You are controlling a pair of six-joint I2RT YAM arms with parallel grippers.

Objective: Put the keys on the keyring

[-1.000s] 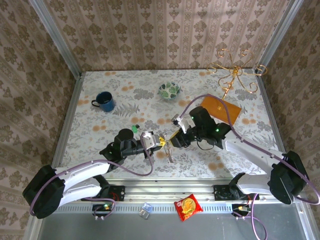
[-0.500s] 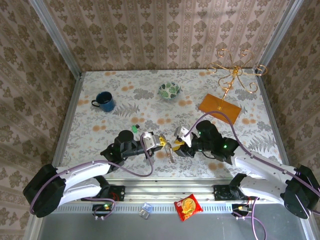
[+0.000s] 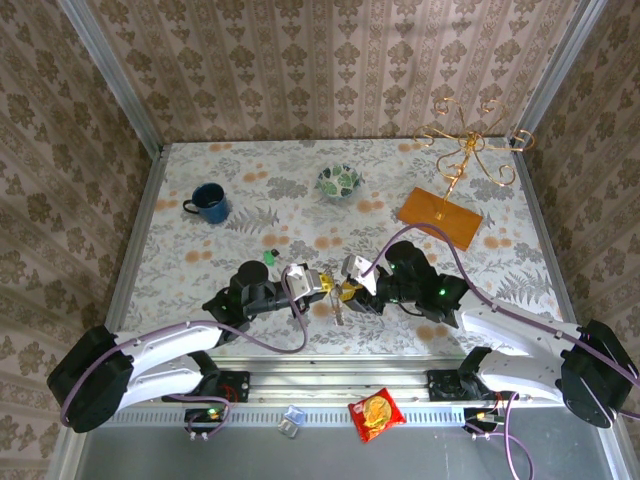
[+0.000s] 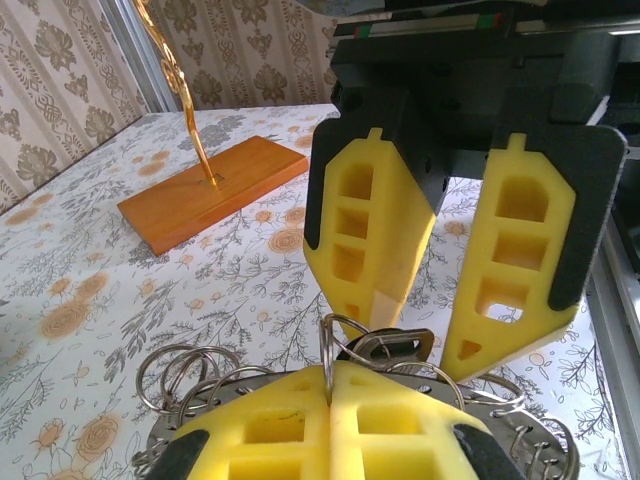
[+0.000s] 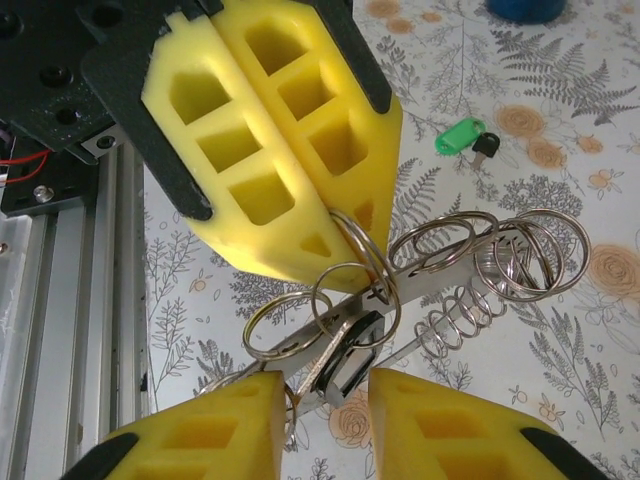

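The left gripper is clamped shut on the keyring, probably to hold it steady for threading. The right gripper stands partly open, with a key between its fingers at the ring but not gripped. A green-tagged key lies apart.

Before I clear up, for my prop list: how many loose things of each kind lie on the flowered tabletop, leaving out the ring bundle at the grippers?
Mug: 1
Bowl: 1
Gold stand on wooden base: 1
Green-tagged key: 1
Total: 4
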